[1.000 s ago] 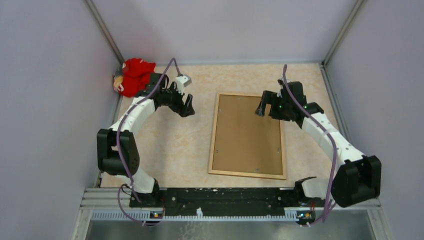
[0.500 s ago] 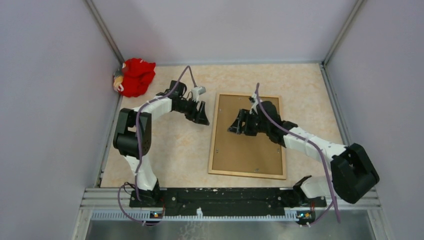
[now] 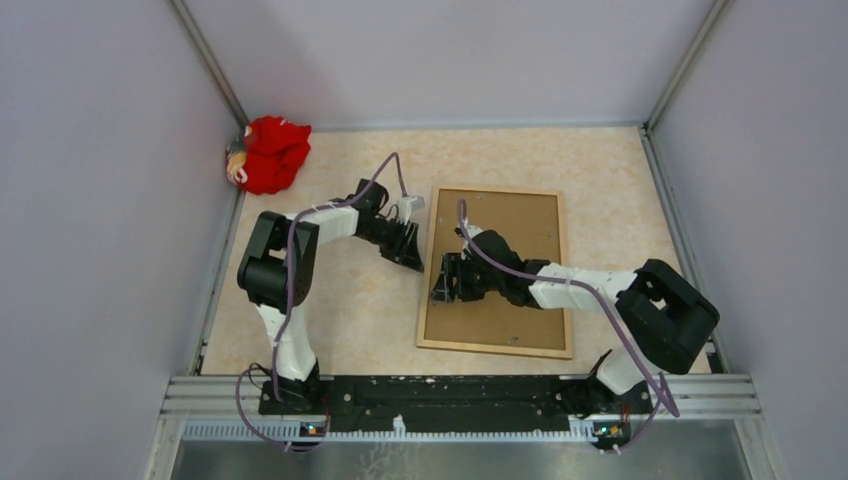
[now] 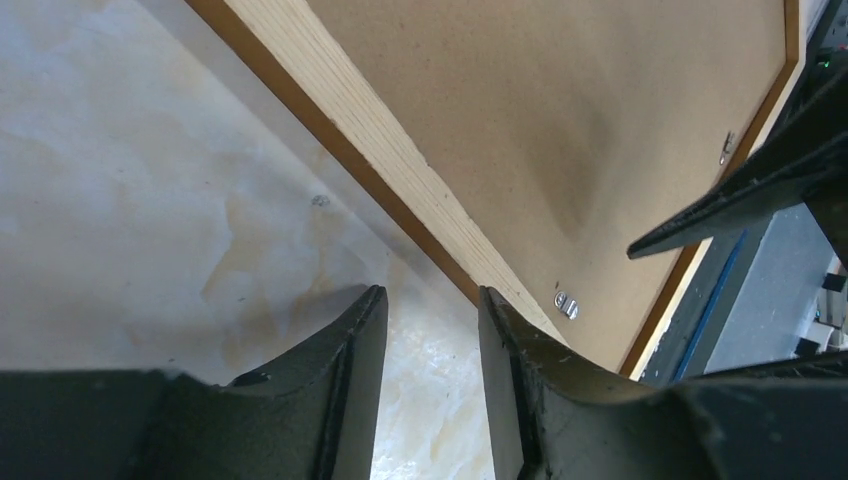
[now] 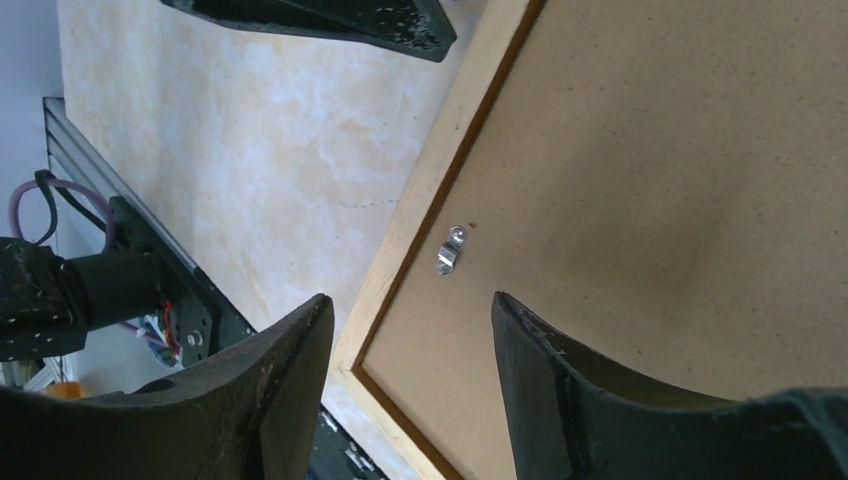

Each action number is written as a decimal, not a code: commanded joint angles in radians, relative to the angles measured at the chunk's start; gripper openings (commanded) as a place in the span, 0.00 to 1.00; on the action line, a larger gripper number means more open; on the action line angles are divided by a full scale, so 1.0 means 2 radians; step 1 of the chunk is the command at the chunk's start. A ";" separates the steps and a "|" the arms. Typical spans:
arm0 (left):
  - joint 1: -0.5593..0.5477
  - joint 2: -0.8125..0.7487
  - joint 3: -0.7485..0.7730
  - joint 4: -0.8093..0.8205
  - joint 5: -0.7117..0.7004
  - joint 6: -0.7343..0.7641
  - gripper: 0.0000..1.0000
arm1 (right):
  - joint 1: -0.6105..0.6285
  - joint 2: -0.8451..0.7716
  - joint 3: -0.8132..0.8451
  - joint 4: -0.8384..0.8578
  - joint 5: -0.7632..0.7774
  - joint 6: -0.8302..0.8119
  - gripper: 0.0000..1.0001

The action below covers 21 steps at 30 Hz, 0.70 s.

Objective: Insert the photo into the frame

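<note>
Both arms have swung inward since a second ago. The right arm now reaches low across the frame to its left edge, and the left arm has come down beside that same edge, at picture centre. The frame lies flat on the table, back up, its brown backing board showing. The right jaws stand fairly wide over the left moulding, empty, with a small metal clip between them. The left jaws are narrowly parted, holding nothing, over table just beside the moulding. A red cloth bundle sits at upper left.
</note>
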 commanded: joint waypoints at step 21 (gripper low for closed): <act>-0.015 -0.019 -0.008 0.014 0.019 -0.002 0.41 | 0.008 0.072 -0.033 0.108 -0.044 -0.018 0.46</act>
